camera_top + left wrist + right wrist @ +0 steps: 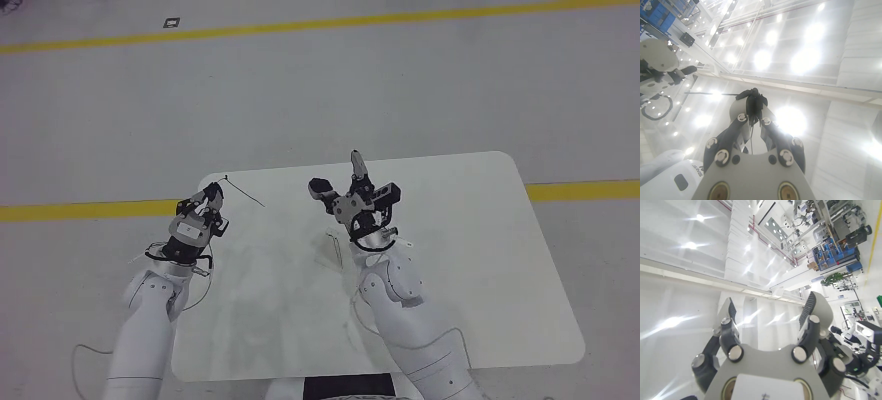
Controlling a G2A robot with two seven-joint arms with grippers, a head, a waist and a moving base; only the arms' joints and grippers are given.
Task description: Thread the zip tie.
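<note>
Left claw (753, 100) pinches the black zip tie (702, 93); right claw (770, 308) stands wide apart over the table (480, 280).

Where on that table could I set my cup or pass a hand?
Bare: the right side of the table, beyond the right arm, and the strip between both arms. Crowded: the far left corner, where the left end effector holds the zip tie, and around the open right end effector.
</note>
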